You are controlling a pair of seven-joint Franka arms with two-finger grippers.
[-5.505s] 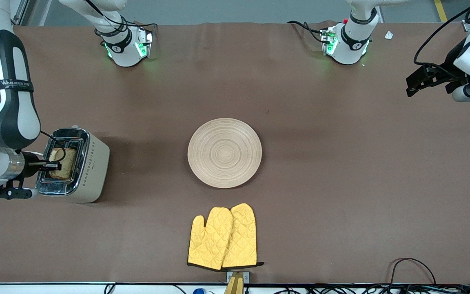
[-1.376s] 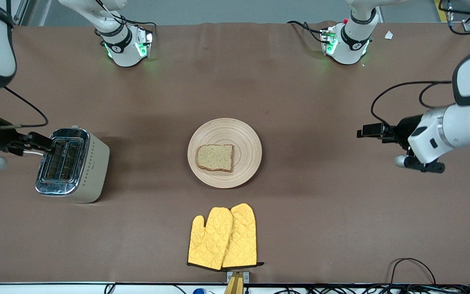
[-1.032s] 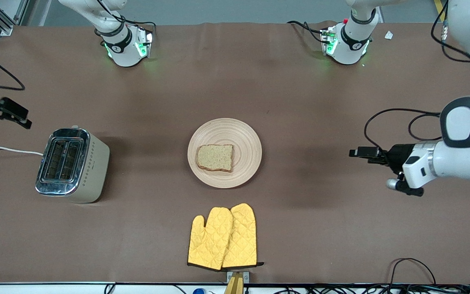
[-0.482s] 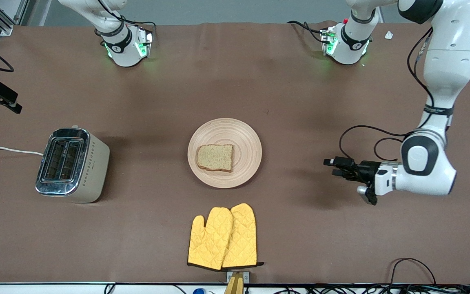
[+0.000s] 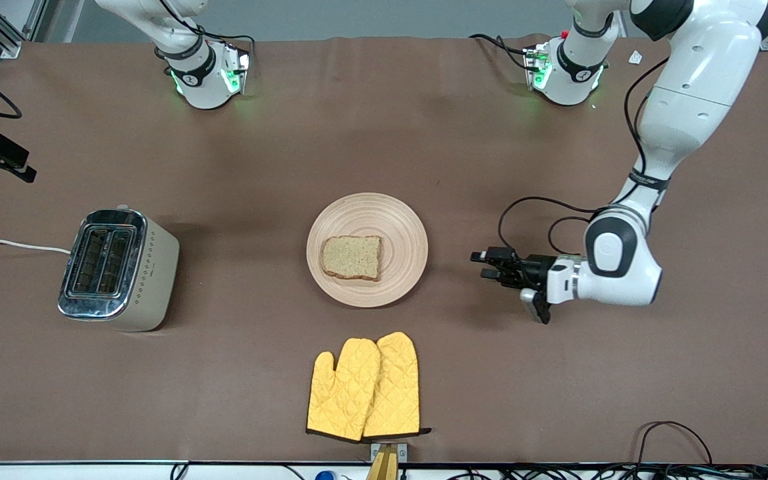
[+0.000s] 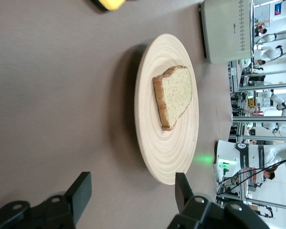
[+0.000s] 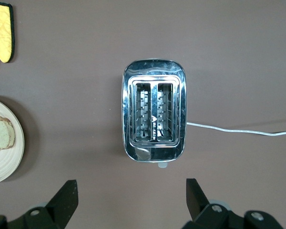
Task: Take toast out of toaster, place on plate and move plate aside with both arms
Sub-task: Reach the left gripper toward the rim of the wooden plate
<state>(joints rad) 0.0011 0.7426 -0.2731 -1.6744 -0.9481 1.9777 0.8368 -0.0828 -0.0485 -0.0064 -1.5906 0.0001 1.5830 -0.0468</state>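
Note:
The toast (image 5: 351, 257) lies flat on the round wooden plate (image 5: 394, 220) in the middle of the table. My left gripper (image 5: 487, 264) is open and empty, low over the table beside the plate, toward the left arm's end, pointing at the rim. In the left wrist view the plate (image 6: 167, 152) with the toast (image 6: 174, 95) lies just ahead of the gripper (image 6: 132, 195). My right gripper (image 5: 14, 163) is open and empty, high over the table's edge at the right arm's end. The right wrist view shows it (image 7: 131, 200) looking down on the toaster.
A silver toaster (image 5: 117, 270) with empty slots stands toward the right arm's end, its white cord (image 5: 11, 244) running off the table. Yellow oven mitts (image 5: 365, 388) lie nearer the front camera than the plate. Both arm bases (image 5: 207, 73) stand along the back edge.
The toast has gone from the toaster to the plate. My left arm has swung in and down toward the plate. My right gripper has withdrawn to the table's edge and has held still over the last half second.

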